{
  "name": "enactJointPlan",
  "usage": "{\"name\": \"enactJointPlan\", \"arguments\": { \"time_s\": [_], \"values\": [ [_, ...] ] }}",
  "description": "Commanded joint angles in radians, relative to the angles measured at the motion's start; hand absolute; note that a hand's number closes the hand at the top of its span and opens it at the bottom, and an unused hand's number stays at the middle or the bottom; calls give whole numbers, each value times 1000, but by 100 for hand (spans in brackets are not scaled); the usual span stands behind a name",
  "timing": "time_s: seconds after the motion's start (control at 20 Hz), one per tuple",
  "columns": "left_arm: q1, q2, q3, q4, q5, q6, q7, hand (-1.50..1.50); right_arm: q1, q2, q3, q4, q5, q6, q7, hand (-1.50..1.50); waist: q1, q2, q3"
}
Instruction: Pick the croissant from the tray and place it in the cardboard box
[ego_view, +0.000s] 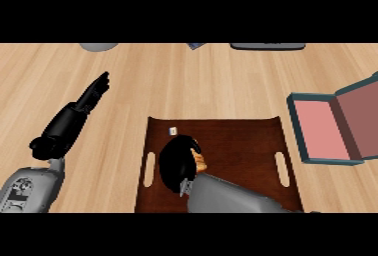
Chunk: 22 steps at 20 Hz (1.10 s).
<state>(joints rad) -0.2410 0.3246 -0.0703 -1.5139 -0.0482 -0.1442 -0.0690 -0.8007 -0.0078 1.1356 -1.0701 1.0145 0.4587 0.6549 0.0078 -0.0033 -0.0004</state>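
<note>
Croissant (199, 161): on the tray, left of its middle, only an orange sliver showing from under the right hand.
Right hand (177, 161): down over the croissant, fingers curled round it; the grey forearm comes in from the lower edge across the tray's near half.
Tray (244, 145): dark brown, just ahead of the robot, with a slot handle on the left side and another on the right; a small pale tag (173, 131) lies near its far-left corner.
Tray's open room: the right half and the far strip are bare, so there is free surface between hand and right handle.
Box (325, 127): to the right of the tray, close but apart from it, teal rim, pink inside, lid standing open on the right and cut by the view's edge.
Gap to box: a narrow strip of bare bench between the tray's right edge and the box's left wall.
Left hand (94, 92): left of the tray, well apart from it, fingers straight and together, pointing away over the bench.
Bench (184, 80): light wood, wide open stretch beyond the tray.
Far edge: a grey round thing (100, 46), a small blue item (195, 45) and a dark flat object (267, 46), all cut off by the view.
</note>
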Motion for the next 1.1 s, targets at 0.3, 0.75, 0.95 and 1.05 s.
{"name": "enactJointPlan", "arguments": {
  "time_s": [0.3,0.75,0.95,1.05],
  "values": [
    [20,15,31,8,-12,12,-31,0,-71,-110,-589,59,-126,-384,172,150,-39,26,11],
    [-1,8,6,-33,-3,-32,9,0,-337,-188,-765,387,-53,-603,122,150,32,14,1],
    [-23,19,45,7,25,-46,9,0,-403,-204,-802,376,7,-671,302,150,9,9,0],
    [8,6,31,-9,4,-25,-13,0,-410,-242,-854,371,16,-769,373,150,8,7,0]
  ]
}}
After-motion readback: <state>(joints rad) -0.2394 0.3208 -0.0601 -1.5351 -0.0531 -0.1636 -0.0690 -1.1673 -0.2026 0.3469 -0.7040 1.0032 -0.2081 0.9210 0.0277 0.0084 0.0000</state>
